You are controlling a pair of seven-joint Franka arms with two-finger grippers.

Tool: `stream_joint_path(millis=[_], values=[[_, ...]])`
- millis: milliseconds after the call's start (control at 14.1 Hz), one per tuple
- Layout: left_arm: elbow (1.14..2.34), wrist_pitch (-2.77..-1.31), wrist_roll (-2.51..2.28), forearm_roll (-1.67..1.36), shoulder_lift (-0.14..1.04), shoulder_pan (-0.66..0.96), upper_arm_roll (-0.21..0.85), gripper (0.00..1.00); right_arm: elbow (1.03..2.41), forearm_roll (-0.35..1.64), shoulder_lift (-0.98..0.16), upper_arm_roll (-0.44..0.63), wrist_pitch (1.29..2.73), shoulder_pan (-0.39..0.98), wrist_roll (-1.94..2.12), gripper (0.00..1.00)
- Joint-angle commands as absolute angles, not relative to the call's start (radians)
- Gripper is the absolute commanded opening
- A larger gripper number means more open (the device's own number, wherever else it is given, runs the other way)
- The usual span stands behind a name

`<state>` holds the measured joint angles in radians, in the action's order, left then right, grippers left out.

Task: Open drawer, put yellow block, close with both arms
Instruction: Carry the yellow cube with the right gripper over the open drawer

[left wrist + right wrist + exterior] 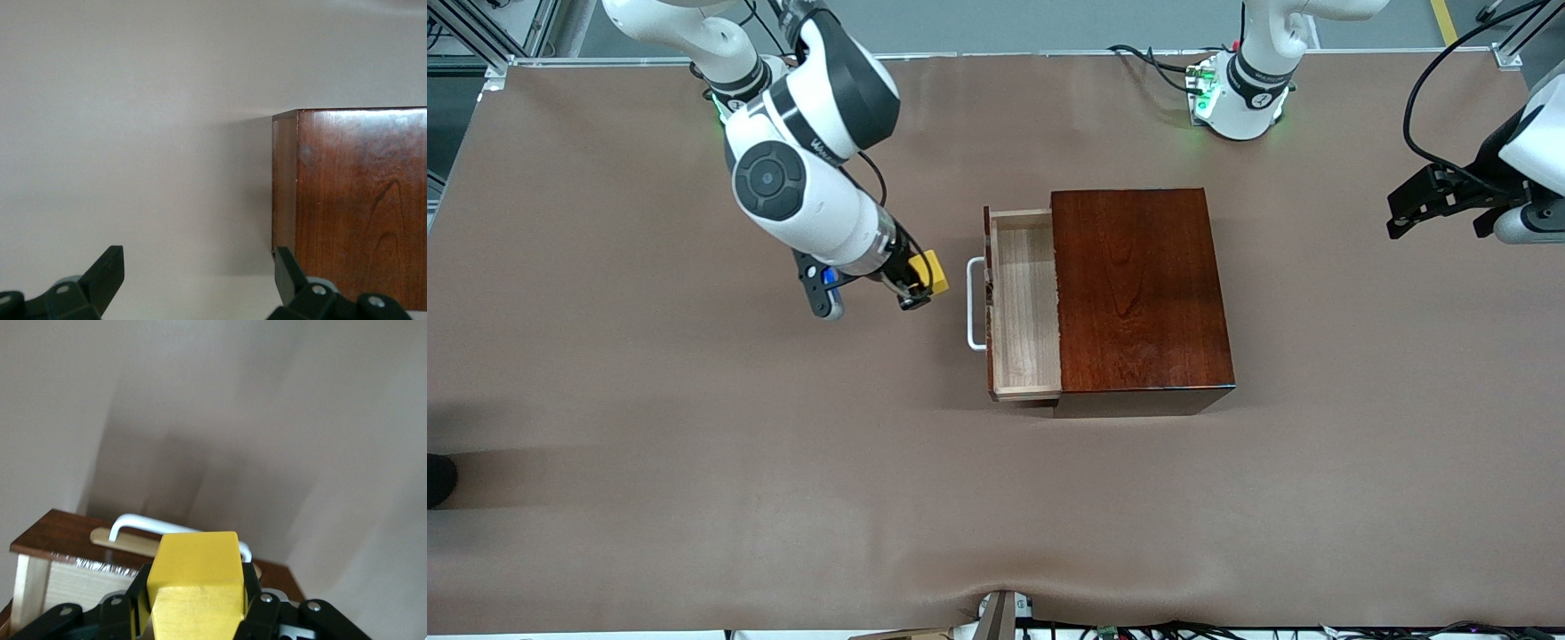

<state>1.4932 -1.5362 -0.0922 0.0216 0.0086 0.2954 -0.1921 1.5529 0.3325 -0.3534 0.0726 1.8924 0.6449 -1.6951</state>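
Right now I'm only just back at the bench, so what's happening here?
The right gripper holds the yellow block in shut fingers above the table, beside the white handle of the drawer. The drawer is pulled out of the dark wooden box and looks empty. The left gripper waits, open, at the left arm's end of the table.

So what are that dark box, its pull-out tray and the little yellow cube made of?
The box looks like wood under a glossy reddish-brown varnish: grain lines show through a shine. The drawer tray seems bare pale wood, matte with fine grain; its handle is smooth white, metal or plastic, hard to tell. The yellow block, pinched in the right gripper, has a flat, even colour: painted wood or plastic.
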Motion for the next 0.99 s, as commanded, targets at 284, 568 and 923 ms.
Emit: stream_joint_path(millis=[284,568,923], values=[[1.486,-1.522,-0.06,0.026,0.005,0.287,-0.19,1.0,1.513,0.353,-0.442,0.084,2.054,0.773,-1.886,0.0],[1.486,-1.522,-0.055,0.026,0.005,0.273,-0.187,1.0,1.513,0.353,-0.474,0.083,2.095,0.808,-1.936,0.0],[1.486,-1.522,-0.054,0.026,0.006,0.273,-0.187,1.0,1.513,0.35,-0.532,0.084,2.17,0.841,-1.982,0.0]])
